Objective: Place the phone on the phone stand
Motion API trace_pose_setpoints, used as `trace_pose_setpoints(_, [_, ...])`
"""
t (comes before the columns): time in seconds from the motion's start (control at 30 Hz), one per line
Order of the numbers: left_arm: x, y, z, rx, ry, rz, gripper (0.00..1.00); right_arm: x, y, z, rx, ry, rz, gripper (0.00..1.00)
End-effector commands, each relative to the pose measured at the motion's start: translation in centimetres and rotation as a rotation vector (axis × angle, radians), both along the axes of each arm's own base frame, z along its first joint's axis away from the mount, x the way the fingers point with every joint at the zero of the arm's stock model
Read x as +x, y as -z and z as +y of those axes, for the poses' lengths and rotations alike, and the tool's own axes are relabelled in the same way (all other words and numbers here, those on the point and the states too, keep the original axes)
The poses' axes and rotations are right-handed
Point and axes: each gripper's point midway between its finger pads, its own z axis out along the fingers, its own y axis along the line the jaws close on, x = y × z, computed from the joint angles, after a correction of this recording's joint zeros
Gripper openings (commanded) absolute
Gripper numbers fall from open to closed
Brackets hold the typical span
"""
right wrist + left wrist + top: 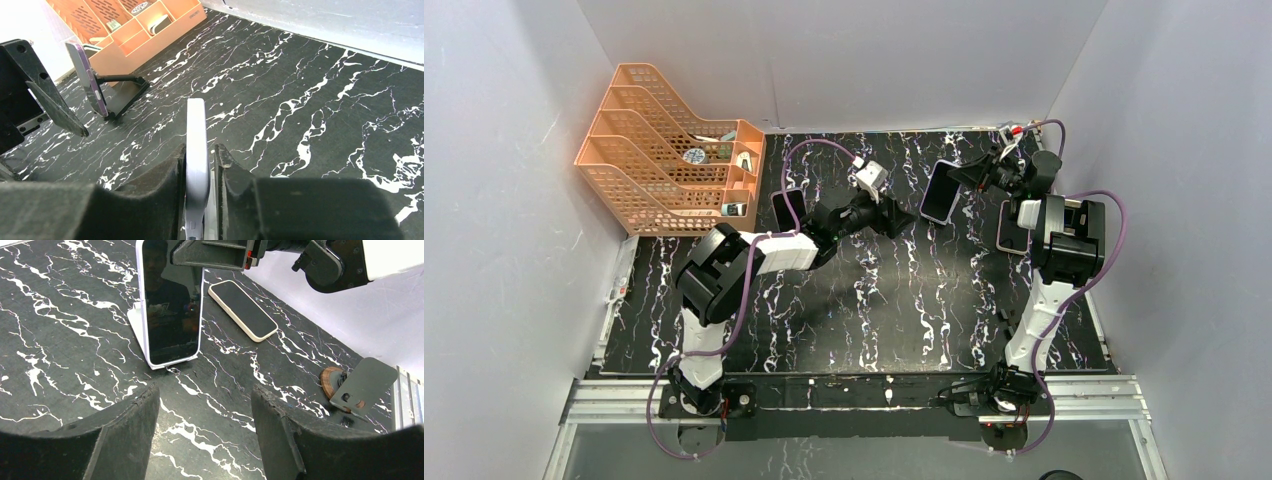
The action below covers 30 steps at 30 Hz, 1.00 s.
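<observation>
Seating the phone (170,305) on the stand (135,322), upper left of left-wrist view; right gripper (199,156) straddles one side edge. Left gripper (204,395) gapes wide, empty. Next, I'd guess: let go gently, back off without tipping it.

White-and-black arms (779,248), looping purple cables (809,143), matte black left claw (205,390)

Flat phone (243,310) right of upright phone (170,310)
</observation>
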Motion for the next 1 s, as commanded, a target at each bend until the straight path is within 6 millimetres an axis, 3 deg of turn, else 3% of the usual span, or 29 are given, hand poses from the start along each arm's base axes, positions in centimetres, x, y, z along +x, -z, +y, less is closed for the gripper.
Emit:
trace_pose_setpoints(0.0, [0.1,-0.2,0.1,-0.011,0.007,-0.007,0.64,0.2,-0.2,-0.7,-0.018,0.031,-0.036,0.37])
trace_pose_setpoints(0.07, [0.1,-0.2,0.2,-0.011,0.006,-0.007,0.64,0.3,-0.3,-0.8,-0.016,0.043,-0.031,0.63])
trace_pose_setpoints(0.17, [0.1,-0.3,0.3,-0.012,0.006,-0.008,0.64,0.7,-0.7,-1.4,-0.019,0.086,-0.031,0.79])
trace_pose_setpoints(0.37, [-0.1,-0.7,0.4,-0.021,0.011,-0.011,0.64,2.1,-2.0,-2.8,-0.059,0.21,-0.037,0.85])
trace_pose_setpoints(0.63, [-0.5,-1.7,0.5,-0.05,0.023,-0.017,0.64,3.5,-4.2,-7.3,-0.118,0.535,0.025,0.89])
trace_pose_setpoints(0.77, [-1.0,-1.8,1.0,-0.057,0.02,-0.017,0.64,3.9,-3.0,-12.6,-0.196,0.868,0.252,0.89])
trace_pose_setpoints(0.97, [-1.8,-1.4,1.6,-0.06,0.034,-0.001,0.64,1.1,-0.3,-17.3,-0.347,1.156,0.467,0.92])
